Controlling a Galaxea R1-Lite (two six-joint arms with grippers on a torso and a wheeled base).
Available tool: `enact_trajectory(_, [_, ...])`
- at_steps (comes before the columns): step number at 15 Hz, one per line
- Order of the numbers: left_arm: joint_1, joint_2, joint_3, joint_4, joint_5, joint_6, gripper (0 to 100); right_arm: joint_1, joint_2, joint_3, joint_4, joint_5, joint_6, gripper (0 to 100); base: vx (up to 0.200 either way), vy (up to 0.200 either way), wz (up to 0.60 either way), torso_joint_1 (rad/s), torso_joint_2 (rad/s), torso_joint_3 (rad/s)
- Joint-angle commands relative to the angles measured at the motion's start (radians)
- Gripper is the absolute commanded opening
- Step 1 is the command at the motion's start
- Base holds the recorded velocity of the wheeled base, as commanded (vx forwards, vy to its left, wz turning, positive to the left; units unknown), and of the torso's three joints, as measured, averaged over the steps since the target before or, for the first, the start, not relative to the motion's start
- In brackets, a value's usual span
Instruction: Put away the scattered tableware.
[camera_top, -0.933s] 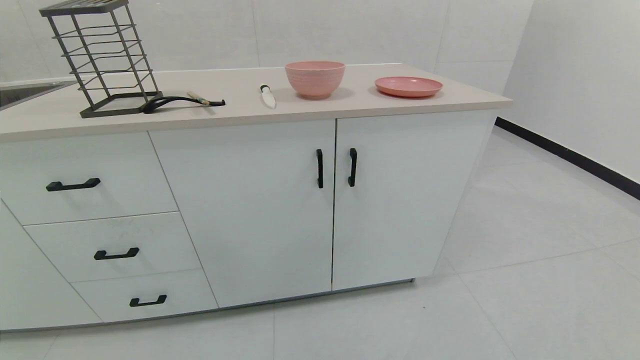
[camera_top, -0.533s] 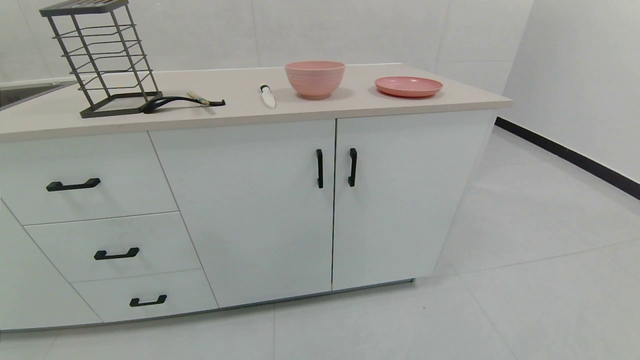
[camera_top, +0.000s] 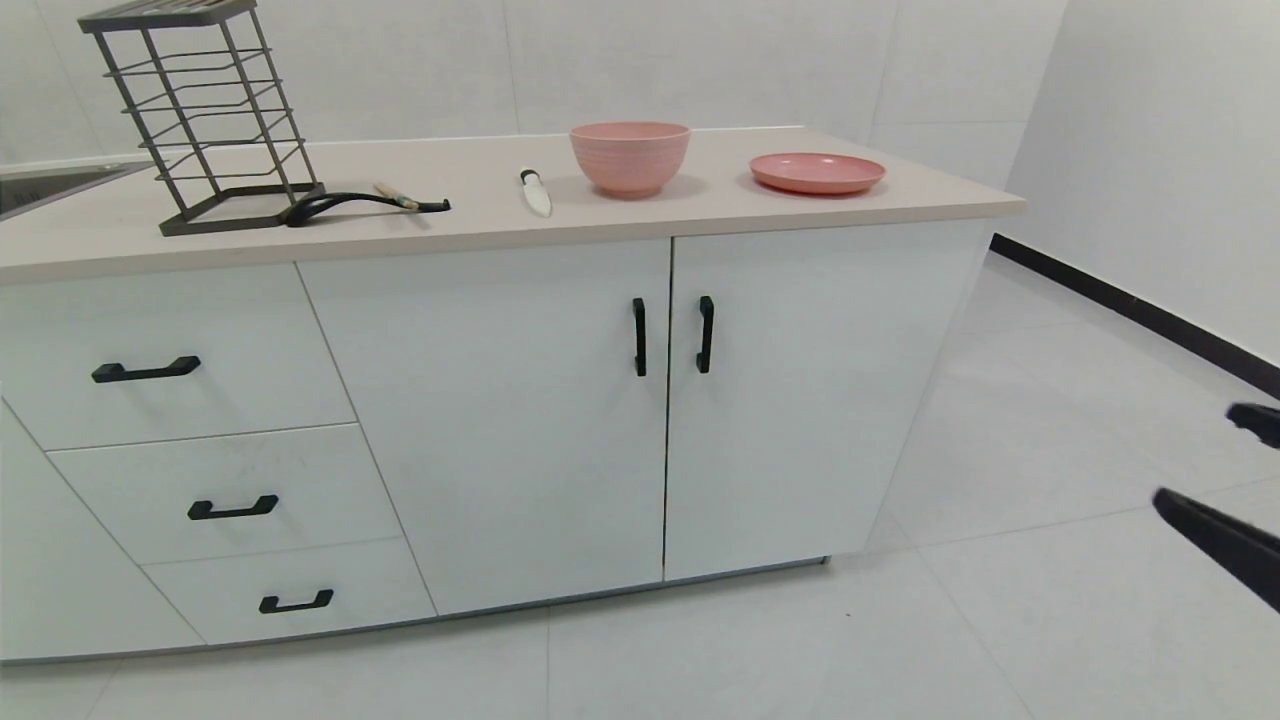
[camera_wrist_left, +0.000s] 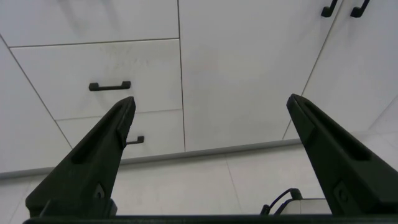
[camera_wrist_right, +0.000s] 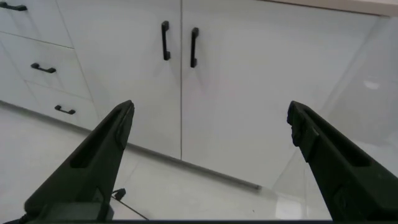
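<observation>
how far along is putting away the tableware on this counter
Done: nothing that shows. The round pink bowl, flat pink plate, white knife, curved black utensil and small wooden-handled tool all lie loose on the beige countertop, and the black wire rack holds nothing. In hand: nothing; the left gripper and right gripper are open and empty, low before the white cabinets. Left: every piece.

White cabinet ahead of right gripper: 2 doors with black vertical handles, 3 drawers farther to its left. Beige countertop on top. Pale grey tiled floor below right gripper. White tiled walls, with black skirting beyond it. Even light.
</observation>
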Motion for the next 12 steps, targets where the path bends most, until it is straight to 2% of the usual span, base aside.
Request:
enact_trajectory(1, [0.000, 0.002, 0.000, -0.001, -0.001, 0.001, 100, 0.031, 0.343, -0.040, -0.202, 0.055, -0.030, 100, 0.000, 0.000, 0.00, 0.000, 0.00, 0.000])
enact_trajectory(4, [0.000, 0.000, 0.000, -0.001, -0.001, -0.006, 100, 0.024, 0.518, -0.049, -0.389, 0.169, -0.104, 100, 0.000, 0.000, 0.00, 0.000, 0.00, 0.000])
enact_trajectory(6, [0.000, 0.000, 0.000, -0.001, 0.002, -0.018, 100, 0.030, 0.665, -0.098, -0.502, 0.176, -0.107, 100, 0.000, 0.000, 0.00, 0.000, 0.00, 0.000])
enact_trajectory(7, [0.000, 0.002, 0.000, -0.001, 0.001, -0.029, 100, 0.034, 0.734, -0.139, -0.554, 0.199, -0.107, 100, 0.000, 0.000, 0.00, 0.000, 0.00, 0.000])
enact_trajectory(8, [0.000, 0.002, 0.000, -0.001, 0.001, -0.026, 100, 0.034, 0.804, -0.193, -0.594, 0.238, -0.108, 100, 0.000, 0.000, 0.00, 0.000, 0.00, 0.000])
enact_trajectory(12, [0.000, 0.000, 0.000, -0.001, 0.001, -0.022, 100, 0.034, 1.007, -0.374, -0.617, 0.333, -0.133, 100, 0.000, 0.000, 0.00, 0.000, 0.00, 0.000])
